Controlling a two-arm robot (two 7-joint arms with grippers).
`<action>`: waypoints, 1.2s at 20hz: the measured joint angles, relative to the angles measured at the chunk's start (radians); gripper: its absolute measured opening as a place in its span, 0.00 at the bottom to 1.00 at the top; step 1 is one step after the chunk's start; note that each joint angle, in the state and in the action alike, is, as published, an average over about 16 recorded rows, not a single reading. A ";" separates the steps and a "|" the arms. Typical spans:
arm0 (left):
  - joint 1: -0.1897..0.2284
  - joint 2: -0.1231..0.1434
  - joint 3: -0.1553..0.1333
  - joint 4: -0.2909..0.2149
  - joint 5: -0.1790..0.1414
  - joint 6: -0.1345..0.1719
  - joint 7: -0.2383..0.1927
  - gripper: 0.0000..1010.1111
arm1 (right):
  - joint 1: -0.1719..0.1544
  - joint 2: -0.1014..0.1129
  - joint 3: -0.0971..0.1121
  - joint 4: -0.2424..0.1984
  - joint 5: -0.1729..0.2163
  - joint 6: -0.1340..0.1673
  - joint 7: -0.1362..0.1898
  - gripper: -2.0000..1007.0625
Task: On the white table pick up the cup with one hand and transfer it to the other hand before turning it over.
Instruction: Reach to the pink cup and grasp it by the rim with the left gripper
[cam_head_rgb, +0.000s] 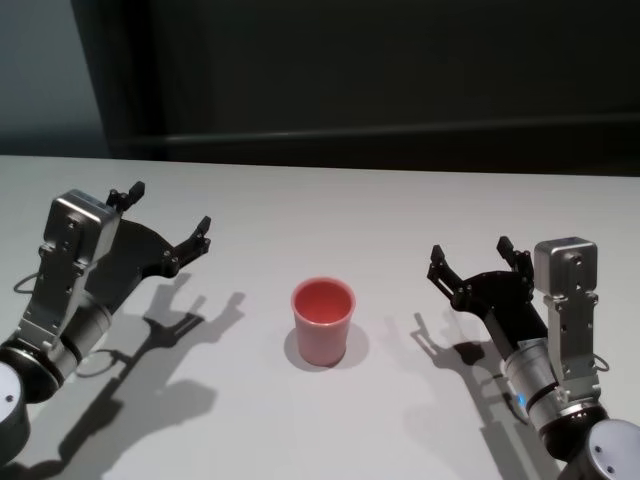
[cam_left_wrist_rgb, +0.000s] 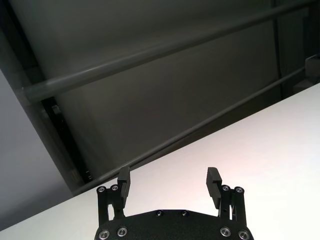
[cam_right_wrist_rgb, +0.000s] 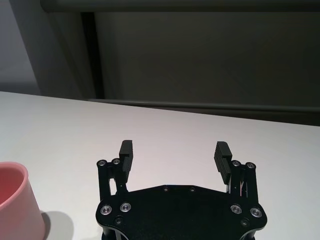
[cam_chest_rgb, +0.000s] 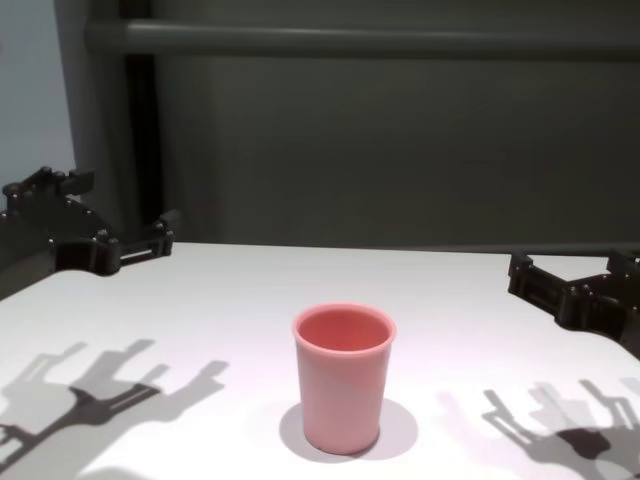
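Dark grey walls stand behind the broad flat white table (cam_head_rgb: 400, 210), and no writing or label can be read on anything. From the head view, the plain pink plastic cup (cam_head_rgb: 323, 322) stands upright on the table, mouth up, between the two arms and well apart from both. The black left gripper (cam_head_rgb: 165, 217) hangs above the table on the left with its fingers spread apart and nothing in them. The black right gripper (cam_head_rgb: 476, 257) hangs on the right, also spread apart and holding nothing. Dark shadows of both fall on the table. In the left wrist view, the left gripper (cam_left_wrist_rgb: 169, 182) shows two fingers wide apart over bare table, with a grey bar (cam_left_wrist_rgb: 150, 57) on the wall behind. In the right wrist view, the right gripper (cam_right_wrist_rgb: 175, 152) is spread wide, and the cup (cam_right_wrist_rgb: 15, 205) shows at the edge of the picture, not touching it. In the chest view, the cup (cam_chest_rgb: 342, 378) stands in the middle with nothing in the way, the left gripper (cam_chest_rgb: 100, 215) and the right gripper (cam_chest_rgb: 575, 272) off to its sides.
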 joint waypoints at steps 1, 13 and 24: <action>-0.005 0.013 0.005 -0.007 0.009 0.005 -0.014 0.99 | 0.000 0.000 0.000 0.000 0.000 0.000 0.000 0.99; -0.094 0.187 0.103 -0.074 0.144 0.043 -0.171 0.99 | 0.000 0.000 0.000 0.000 0.000 0.000 0.000 0.99; -0.242 0.317 0.240 -0.103 0.240 -0.022 -0.357 0.99 | 0.000 0.000 0.000 0.000 0.000 0.000 0.000 0.99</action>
